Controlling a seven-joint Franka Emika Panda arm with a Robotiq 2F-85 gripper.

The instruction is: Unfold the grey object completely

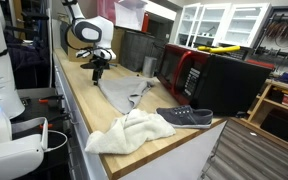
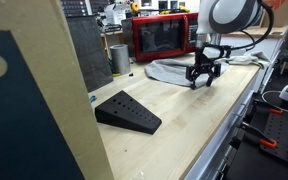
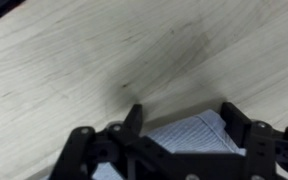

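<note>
The grey object is a grey cloth (image 1: 125, 93) lying partly folded on the wooden counter, seen in both exterior views (image 2: 172, 70). My gripper (image 1: 97, 68) hangs low over the cloth's far corner, close to the counter (image 2: 202, 76). In the wrist view the gripper (image 3: 184, 122) has its fingers apart, and a pointed, finely striped corner of the cloth (image 3: 194, 135) lies between them on the wood. The fingers are not closed on it.
A crumpled white towel (image 1: 132, 131) and a dark shoe (image 1: 187, 116) lie near the counter's front end. A red microwave (image 2: 164, 37) and a metal cup (image 2: 119, 57) stand behind the cloth. A black wedge (image 2: 127, 112) lies on the counter.
</note>
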